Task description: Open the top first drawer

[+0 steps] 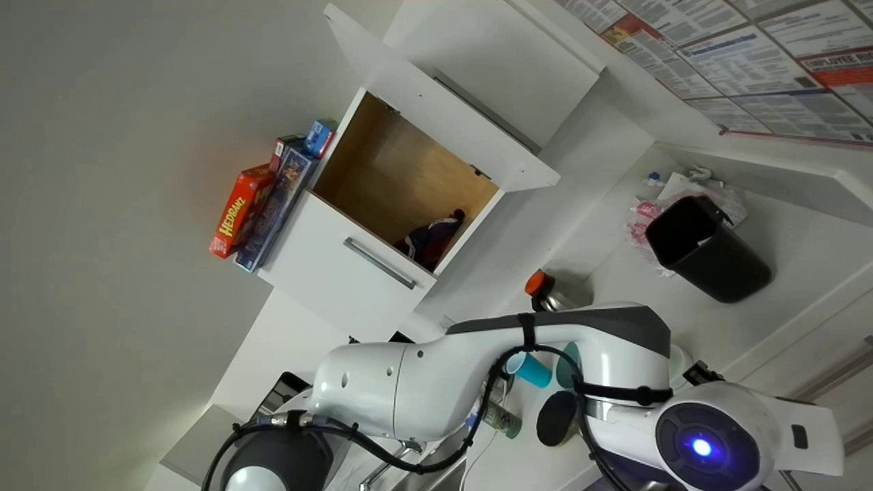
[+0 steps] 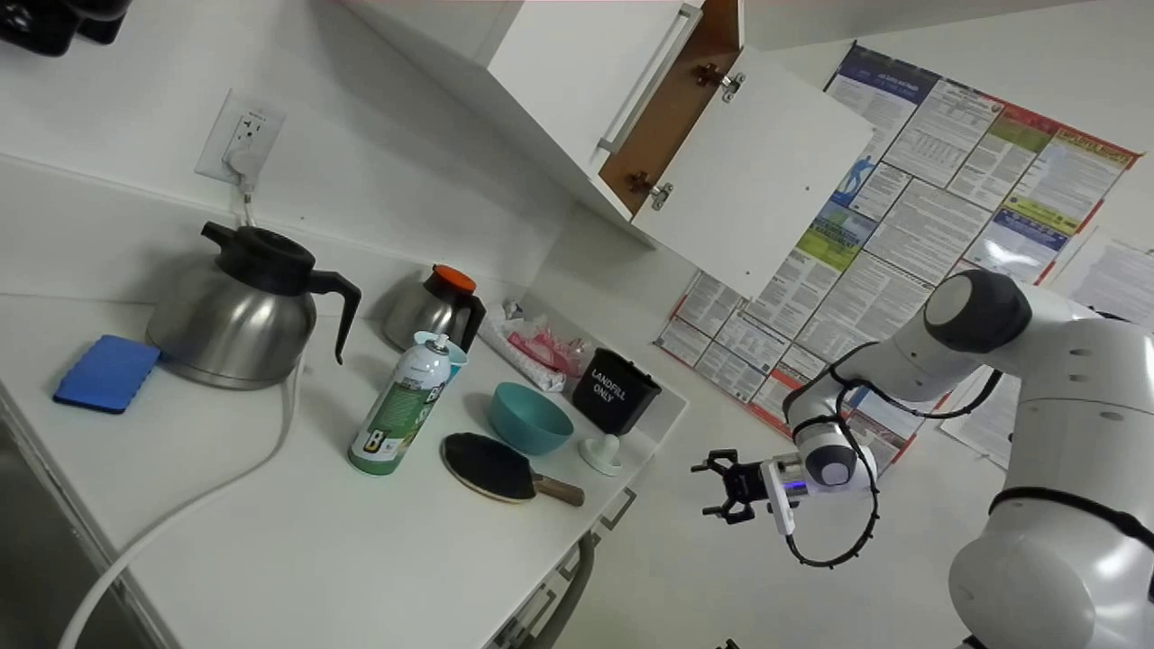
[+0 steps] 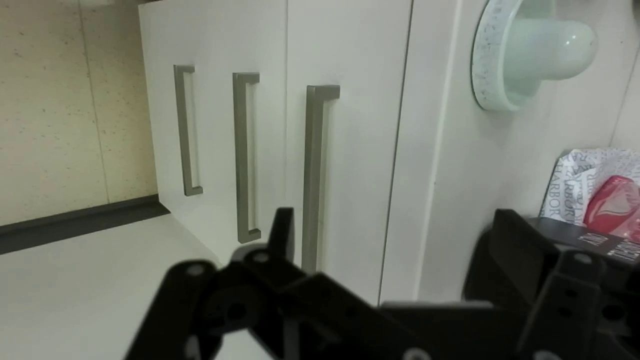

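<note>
Parted fingers (image 3: 282, 228) short of the handle (image 3: 312, 177) of a closed top drawer (image 3: 355, 150)

The top drawer sits directly under the front edge of the surface (image 2: 315, 541), near the corner on the side of the posters (image 2: 938, 207). In the wrist view the fingers are wide apart, holding nothing: one lies towards the surface, the other towards the lower drawers (image 3: 215, 130), presumably so that closing would pinch the level handle across its narrow way. The handle shows nearer the lower finger, so a slight shift down, away from the surface, seems called for before reaching in; without it the pinch may go askew. On the surface, a pale juicer (image 3: 530, 55) near that corner and a black bin (image 2: 616, 392) by the end edge stand above the drawer's path, so neither should hinder it when pulled outward.
</note>
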`<state>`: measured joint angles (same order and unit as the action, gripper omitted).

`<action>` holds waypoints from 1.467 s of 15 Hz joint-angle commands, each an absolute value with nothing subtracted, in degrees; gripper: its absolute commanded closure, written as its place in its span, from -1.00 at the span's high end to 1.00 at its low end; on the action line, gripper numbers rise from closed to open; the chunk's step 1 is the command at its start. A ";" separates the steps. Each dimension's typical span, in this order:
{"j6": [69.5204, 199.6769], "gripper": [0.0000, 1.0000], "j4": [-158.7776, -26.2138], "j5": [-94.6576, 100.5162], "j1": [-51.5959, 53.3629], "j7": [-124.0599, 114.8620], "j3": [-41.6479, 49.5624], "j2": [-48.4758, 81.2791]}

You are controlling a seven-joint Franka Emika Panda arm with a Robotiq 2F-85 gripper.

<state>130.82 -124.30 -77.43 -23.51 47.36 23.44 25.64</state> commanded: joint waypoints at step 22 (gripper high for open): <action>104.76 1.00 -99.50 -93.68 -42.82 54.58 18.47 56.19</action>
